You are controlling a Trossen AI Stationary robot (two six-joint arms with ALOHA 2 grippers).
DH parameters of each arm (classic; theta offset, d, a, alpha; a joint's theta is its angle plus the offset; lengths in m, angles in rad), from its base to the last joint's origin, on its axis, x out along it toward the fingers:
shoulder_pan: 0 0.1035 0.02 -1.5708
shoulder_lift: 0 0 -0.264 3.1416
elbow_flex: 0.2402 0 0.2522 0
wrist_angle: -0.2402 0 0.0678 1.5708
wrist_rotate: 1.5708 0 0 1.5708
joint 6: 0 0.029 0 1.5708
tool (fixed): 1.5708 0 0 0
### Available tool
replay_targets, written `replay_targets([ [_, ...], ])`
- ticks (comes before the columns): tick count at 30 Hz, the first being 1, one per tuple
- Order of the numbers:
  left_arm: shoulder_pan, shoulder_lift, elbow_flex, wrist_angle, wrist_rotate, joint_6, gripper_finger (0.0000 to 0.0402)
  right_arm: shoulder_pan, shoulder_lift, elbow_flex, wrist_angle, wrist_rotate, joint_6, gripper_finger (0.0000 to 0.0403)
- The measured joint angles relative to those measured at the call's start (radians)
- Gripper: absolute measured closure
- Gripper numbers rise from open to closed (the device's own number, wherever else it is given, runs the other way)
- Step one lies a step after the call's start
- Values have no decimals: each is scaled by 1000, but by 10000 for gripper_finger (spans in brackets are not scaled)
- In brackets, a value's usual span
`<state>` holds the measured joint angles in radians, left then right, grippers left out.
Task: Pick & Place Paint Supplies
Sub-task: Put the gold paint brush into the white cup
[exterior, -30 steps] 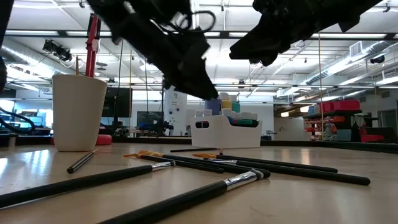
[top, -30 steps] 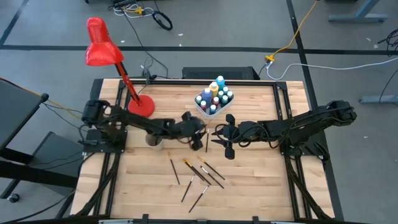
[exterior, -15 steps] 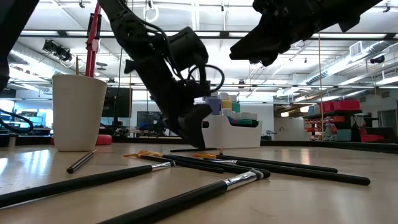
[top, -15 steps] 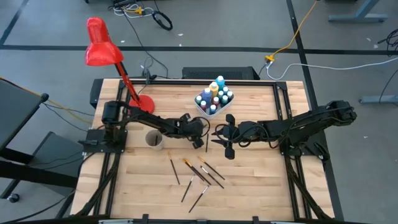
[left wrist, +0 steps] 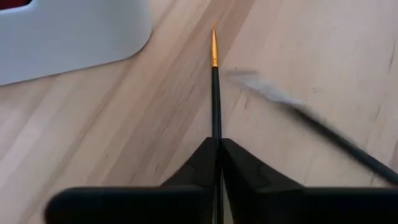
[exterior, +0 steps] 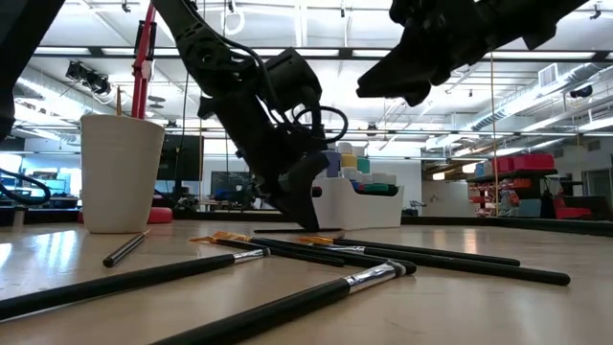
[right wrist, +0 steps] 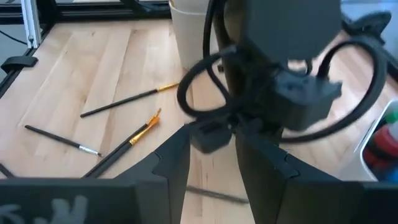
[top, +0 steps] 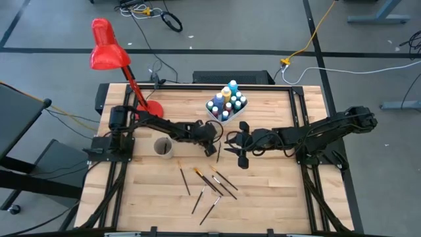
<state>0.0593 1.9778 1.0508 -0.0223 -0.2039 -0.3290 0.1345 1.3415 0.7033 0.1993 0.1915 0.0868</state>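
Left gripper (left wrist: 217, 144) now pinched shut on a thin dark paintbrush (left wrist: 215, 93), having stood part open a second ago; jaws down at the worktop (top: 263, 197) just in front of the white tray (top: 217, 116), brush handle running between the fingers and its gold-ferruled tip pointing out toward the tray; brush seemingly flat on the wood, not yet raised. Seen from above, left gripper (top: 210, 143) lowered from its earlier hover almost straight down to this spot, so reach and close look complete and the lift comes next, presumably toward the cup. Right gripper (top: 241, 149) hanging just beside, fingers apart and holding nothing, unchanged over the second; close enough to the left gripper to crowd a lift, a point to watch. Paint bottles (top: 227, 103) standing packed in the tray; remaining loose paintbrushes (top: 212, 186) scattered on the near part of the worktop, one of them close beside the left gripper, one more lying by the cup in the low view (exterior: 126, 249); most of the brush work apparently ahead. Red desk lamp (top: 108, 54) at the far left corner, clear of the action.
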Motion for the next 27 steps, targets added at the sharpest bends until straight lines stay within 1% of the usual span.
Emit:
replay_targets([
  [2,1,0,-1,-1,4,4,389,0,0,0,-33,0,11,268],
  [6,-11,3,-2,27,9,31,385,5,0,0,-109,1,13,268],
  [10,-25,5,-2,69,49,43,394,10,0,-29,-103,1,11,262],
  [13,-29,6,-4,97,89,43,395,4,0,-91,-29,27,17,245],
  [16,-32,6,-5,120,124,59,395,-12,0,-171,38,59,33,219],
  [20,-39,8,-5,142,138,83,397,-46,0,-282,121,56,36,193],
  [24,-39,8,-6,151,165,106,396,-92,0,-371,221,52,0,189],
  [27,-39,8,-6,152,165,103,398,-124,13,-403,299,-19,11,196],
])
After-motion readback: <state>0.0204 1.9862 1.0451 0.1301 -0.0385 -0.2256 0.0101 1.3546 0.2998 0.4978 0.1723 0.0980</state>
